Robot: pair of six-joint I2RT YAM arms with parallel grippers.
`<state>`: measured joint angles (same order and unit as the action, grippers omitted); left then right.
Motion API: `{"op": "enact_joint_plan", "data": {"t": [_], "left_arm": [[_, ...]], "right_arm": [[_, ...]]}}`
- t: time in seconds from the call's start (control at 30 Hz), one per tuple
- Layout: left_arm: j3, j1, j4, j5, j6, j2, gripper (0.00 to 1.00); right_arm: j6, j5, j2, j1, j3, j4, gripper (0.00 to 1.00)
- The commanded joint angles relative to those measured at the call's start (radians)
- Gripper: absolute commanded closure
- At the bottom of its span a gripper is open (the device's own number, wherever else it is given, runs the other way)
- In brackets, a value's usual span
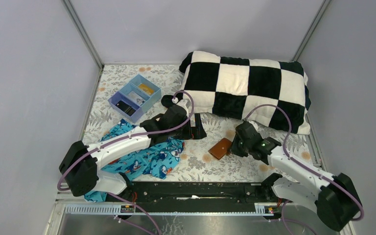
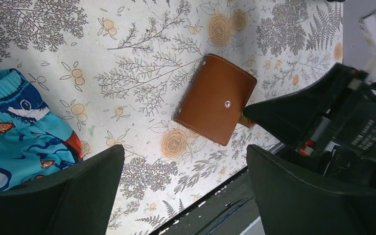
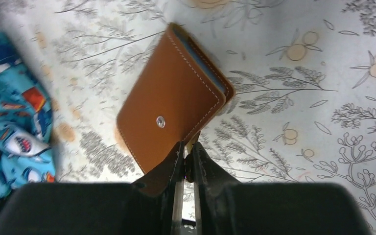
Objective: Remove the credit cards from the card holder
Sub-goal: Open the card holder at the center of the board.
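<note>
The card holder (image 1: 220, 148) is a closed brown leather wallet lying on the flowered table cover, its snap stud facing up. It also shows in the left wrist view (image 2: 218, 98) and the right wrist view (image 3: 176, 103). My right gripper (image 1: 234, 145) is shut on the tab at the wallet's near edge, and the right wrist view shows the gripper (image 3: 187, 154) pinching it. The credit cards are hidden inside; only a pale grey-blue inner edge (image 3: 203, 56) shows. My left gripper (image 1: 196, 131) hangs open and empty just left of the wallet, which lies beyond the gripper (image 2: 186, 181) in its own wrist view.
A black-and-white checked pillow (image 1: 247, 88) lies at the back right. A blue divided tray (image 1: 134, 97) holding small items stands at the back left. A blue patterned cloth (image 1: 147, 156) lies under my left arm. A black rail (image 1: 200, 188) runs along the table's front edge.
</note>
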<state>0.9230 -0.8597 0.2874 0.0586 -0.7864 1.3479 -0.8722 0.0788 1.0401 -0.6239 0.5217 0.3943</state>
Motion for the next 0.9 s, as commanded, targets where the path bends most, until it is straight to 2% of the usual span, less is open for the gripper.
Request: {"op": "enact_joint_plan", "data": {"t": [0.0,0.17,0.4,0.57,0.67,0.77,0.83,0.87], "left_arm": [[0.039,-0.002,-0.027,0.014,0.01,-0.018,0.01],[0.077,-0.001,0.029,-0.038,0.024,-0.046,0.01],[0.073,0.0,0.052,-0.095,0.042,-0.107,0.01],[0.041,0.001,0.051,-0.084,0.015,-0.104,0.01],[0.025,0.001,0.039,-0.079,-0.002,-0.103,0.01],[0.025,0.001,0.034,-0.077,-0.005,-0.095,0.01],[0.029,0.001,0.03,-0.072,-0.005,-0.083,0.01],[0.031,0.001,0.028,-0.068,-0.005,-0.075,0.01]], "right_arm": [[0.109,-0.116,-0.118,-0.008,0.02,-0.054,0.82],[0.165,-0.213,-0.119,-0.008,0.112,-0.028,0.81],[0.178,-0.334,0.004,-0.01,0.205,-0.063,0.8],[0.253,-0.369,0.029,-0.009,0.21,-0.063,0.85],[0.295,-0.289,0.009,-0.008,0.213,0.028,0.85],[0.276,-0.107,-0.031,-0.008,0.183,0.137,0.89],[0.225,0.009,-0.061,-0.008,0.145,0.193,0.8],[0.201,0.041,-0.072,-0.009,0.12,0.204,0.68]]}}
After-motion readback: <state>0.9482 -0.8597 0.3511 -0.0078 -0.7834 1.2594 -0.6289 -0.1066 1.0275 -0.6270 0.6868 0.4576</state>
